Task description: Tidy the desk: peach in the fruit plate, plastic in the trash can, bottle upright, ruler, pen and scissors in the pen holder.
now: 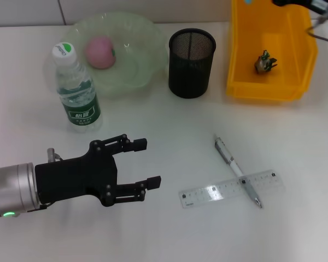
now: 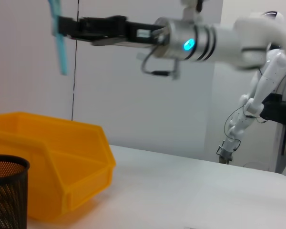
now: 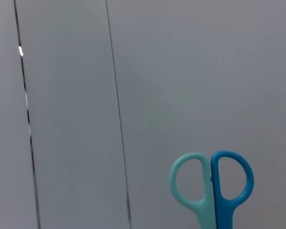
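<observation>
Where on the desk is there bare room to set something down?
Free: the near right corner below the ruler and pen, and the strip between the left gripper and the ruler. Crowded: the far edge, with bottle, fruit plate, pen holder and yellow bin.

Pink peach [image 1: 101, 52] in pale green plate [image 1: 132, 65]; black mesh pen holder [image 1: 192, 63]; orange bin [image 1: 270, 54]; clear ruler [image 1: 228, 189]; scissors [image 3: 212, 188] with 2 handles, teal and blue.

1 bottle [image 1: 76, 90]; 1 peach [image 1: 100, 52]; 1 pen [image 1: 236, 171]; 1 ruler [image 1: 228, 189]; 1 scissors [image 3: 212, 188]
</observation>
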`<action>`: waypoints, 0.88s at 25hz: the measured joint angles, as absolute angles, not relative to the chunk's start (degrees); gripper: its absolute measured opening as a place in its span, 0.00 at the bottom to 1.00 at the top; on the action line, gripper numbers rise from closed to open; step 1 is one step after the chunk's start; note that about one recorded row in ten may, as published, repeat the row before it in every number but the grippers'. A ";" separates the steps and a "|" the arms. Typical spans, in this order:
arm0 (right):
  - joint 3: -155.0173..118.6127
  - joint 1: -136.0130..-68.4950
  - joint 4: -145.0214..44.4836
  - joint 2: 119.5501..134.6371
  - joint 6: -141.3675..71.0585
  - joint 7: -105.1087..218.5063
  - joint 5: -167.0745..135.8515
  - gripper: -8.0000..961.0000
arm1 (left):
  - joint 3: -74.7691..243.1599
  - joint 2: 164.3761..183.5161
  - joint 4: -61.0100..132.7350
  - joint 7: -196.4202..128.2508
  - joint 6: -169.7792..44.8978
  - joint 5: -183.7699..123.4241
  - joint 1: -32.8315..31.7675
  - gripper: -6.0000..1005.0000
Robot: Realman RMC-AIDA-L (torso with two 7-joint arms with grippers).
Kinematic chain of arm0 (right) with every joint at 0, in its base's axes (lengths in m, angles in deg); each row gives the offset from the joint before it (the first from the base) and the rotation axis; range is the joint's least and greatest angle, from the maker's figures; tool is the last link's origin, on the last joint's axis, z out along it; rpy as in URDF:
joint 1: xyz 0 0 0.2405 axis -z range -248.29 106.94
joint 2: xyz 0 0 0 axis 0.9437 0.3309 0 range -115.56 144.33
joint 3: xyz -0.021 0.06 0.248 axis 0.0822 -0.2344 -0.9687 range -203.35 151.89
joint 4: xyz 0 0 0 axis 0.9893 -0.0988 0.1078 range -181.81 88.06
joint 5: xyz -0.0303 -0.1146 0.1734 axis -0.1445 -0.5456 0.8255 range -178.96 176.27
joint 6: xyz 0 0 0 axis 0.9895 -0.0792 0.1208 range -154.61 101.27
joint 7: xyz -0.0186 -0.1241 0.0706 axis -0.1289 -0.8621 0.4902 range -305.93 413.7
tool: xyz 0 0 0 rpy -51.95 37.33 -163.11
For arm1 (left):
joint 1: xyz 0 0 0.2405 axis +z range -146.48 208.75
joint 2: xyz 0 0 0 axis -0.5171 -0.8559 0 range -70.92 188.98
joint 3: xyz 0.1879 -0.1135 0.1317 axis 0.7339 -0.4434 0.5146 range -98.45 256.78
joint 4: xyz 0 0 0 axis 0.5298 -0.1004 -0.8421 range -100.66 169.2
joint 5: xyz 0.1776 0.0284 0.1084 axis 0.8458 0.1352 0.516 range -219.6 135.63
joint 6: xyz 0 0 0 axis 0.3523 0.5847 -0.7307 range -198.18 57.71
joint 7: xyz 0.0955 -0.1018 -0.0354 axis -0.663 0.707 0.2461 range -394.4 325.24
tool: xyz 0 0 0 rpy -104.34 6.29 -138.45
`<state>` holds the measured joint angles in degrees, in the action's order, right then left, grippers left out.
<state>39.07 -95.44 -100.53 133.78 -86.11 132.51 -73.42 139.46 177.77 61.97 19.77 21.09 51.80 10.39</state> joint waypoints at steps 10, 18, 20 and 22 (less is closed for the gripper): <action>39.04 -111.79 -68.27 134.08 -86.55 105.13 -59.22 0.24 | 139.59 177.77 61.87 19.74 21.05 51.70 10.26 0.80; 39.05 -114.86 -63.41 134.24 -84.29 103.00 -58.97 0.24 | 139.56 177.77 61.87 19.70 21.33 51.70 10.05 0.80; 39.04 -114.90 -62.65 134.28 -83.45 102.89 -58.94 0.24 | 139.48 177.77 61.87 19.70 21.43 51.70 9.98 0.80; 39.04 -114.99 -61.51 134.29 -82.52 102.80 -58.91 0.24 | 139.46 177.77 61.87 19.70 21.58 51.67 9.96 0.80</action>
